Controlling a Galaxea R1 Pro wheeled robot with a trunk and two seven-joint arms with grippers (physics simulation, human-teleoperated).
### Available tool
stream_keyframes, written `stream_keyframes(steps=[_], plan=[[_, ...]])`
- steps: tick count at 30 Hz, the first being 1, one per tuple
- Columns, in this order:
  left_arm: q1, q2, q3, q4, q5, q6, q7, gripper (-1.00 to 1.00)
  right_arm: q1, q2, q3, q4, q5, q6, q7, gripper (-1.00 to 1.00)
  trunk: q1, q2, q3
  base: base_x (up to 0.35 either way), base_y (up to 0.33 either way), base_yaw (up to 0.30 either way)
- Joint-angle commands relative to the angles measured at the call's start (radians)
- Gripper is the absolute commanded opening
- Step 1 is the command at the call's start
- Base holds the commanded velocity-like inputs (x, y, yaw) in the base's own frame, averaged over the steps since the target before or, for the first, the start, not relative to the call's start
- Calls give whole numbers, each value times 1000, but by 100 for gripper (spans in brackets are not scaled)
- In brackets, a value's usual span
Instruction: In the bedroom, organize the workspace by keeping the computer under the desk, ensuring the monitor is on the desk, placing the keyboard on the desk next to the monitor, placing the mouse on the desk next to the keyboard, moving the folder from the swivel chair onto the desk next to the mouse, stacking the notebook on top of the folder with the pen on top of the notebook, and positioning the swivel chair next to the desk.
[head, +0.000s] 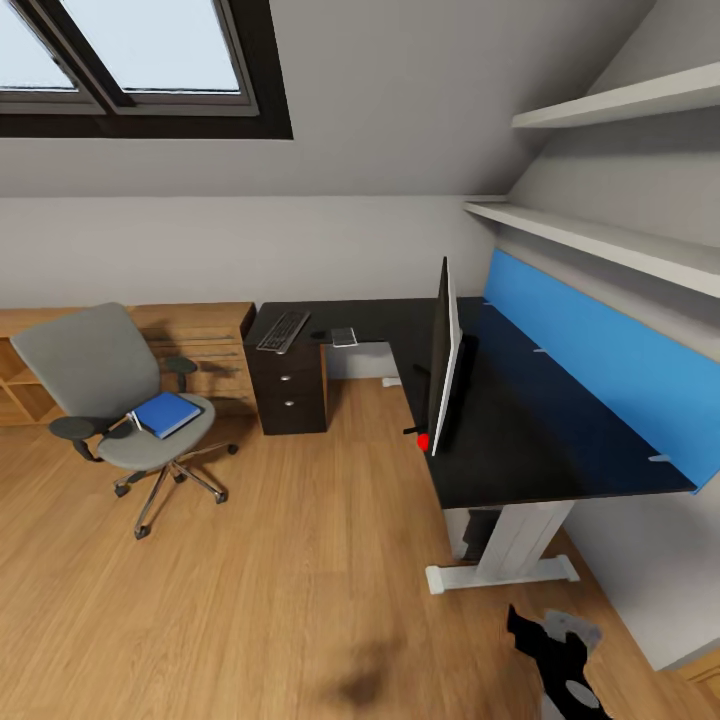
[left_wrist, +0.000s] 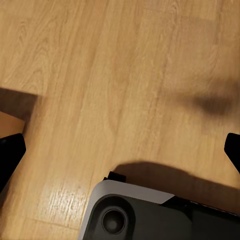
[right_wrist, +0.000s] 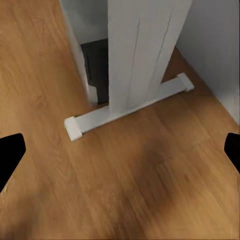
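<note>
Nearest in the head view, the right gripper (head: 562, 665) is hanging low at the right over the wood floor (head: 280, 600). In the right wrist view its two fingertips (right_wrist: 11, 155) are sitting far apart at the frame edges, wide open with nothing between them, facing one white desk leg (right_wrist: 142, 55) and its foot bar. The left gripper (left_wrist: 120, 155) is likewise spread wide and holding nothing, pointing down at bare floor and the robot's grey base (left_wrist: 150, 215).

Just beyond stands one L-shaped desk (head: 520, 440) with a blue back panel (head: 600, 350). One monitor (head: 442, 360) is standing edge-on near its middle, a red dot at its near lower corner. Under the near end, something dark is sitting beside the leg; I cannot tell what it is.

To the left, well apart from the desk, one swivel chair (head: 110, 390) is carrying one blue folder (head: 166, 413) on its seat.

Farthest, on the desk's left wing above the drawer unit (head: 290, 385), one keyboard (head: 284, 331) is lying, with one small grey notebook (head: 345, 336) near its right. Two shelves (head: 600, 240) are running along the right wall.
</note>
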Motion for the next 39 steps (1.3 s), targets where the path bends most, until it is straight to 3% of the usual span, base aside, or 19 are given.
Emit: stream_keyframes(steps=[1,7,12,16,19,24,30,34,38,39], plan=[[-1,0,-2,0,0,-3,4,100,0,-16,9,-35,-28,30,-7,100,1,-2,-2,0,0,0],[-1,-1,-2,0,-1,-6,4,100,3,-105,7,-254,-93,222,-10,100,1,-2,-2,0,0,0],[-1,-1,-2,-1,-1,-7,4,100,4,-146,6,-400,-105,309,-30,100,1,-2,-2,0,0,0],[-1,0,-2,-1,-2,-7,4,100,4,-159,6,-544,-106,349,-126,100,1,-2,-2,0,0,0],[-1,0,-2,-1,-2,-6,4,100,4,-163,7,-660,-103,375,-230,100,1,-2,-2,0,0,0],[-1,0,-2,-1,-3,-7,4,100,5,-162,8,-827,-99,471,-299,100,1,-2,-2,0,0,0],[-1,0,-5,-1,-5,-9,5,100,5,-159,15,-971,-98,509,-324,100,1,-2,-2,0,0,0],[-1,-1,-8,-2,-5,-8,6,100,5,-152,29,-1001,-98,509,-325,100,1,-2,-2,0,0,0],[-1,-1,-8,-6,-5,-3,8,100,5,-122,44,-1014,-99,499,-323,100,1,-2,-2,0,0,0],[-1,-1,-8,-12,-5,1,9,100,5,-103,51,-1016,-97,494,-322,100,1,-2,-2,0,0,0]])
